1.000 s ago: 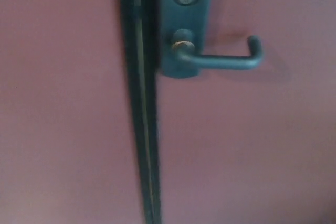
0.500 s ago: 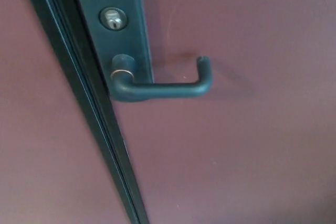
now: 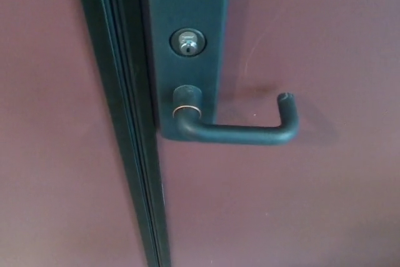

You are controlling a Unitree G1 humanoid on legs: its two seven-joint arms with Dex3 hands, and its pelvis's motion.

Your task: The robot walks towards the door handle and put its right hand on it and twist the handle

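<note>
Head view only; neither hand of the robot shows in the frame, so whether either is open or closed cannot be told. The door handle (image 3: 234,130) sits slightly right of picture centre on a dark backplate (image 3: 187,4), with the keyhole cylinder (image 3: 187,42) directly above its pivot. Long axis of the lever: level, running from the pivot at the left out to the free end at the right, where the tip bends back toward the maroon door (image 3: 312,204). The dark door edge strip (image 3: 125,123) runs top to bottom just left of the backplate. Judgement: the free end points to the robot's right side, so the right hand is the nearer one once it enters, and should come in from the right and settle over the level bar near the bent tip, where leverage is best. Lever looks level, so not yet turned; reach and twist remain.
</note>
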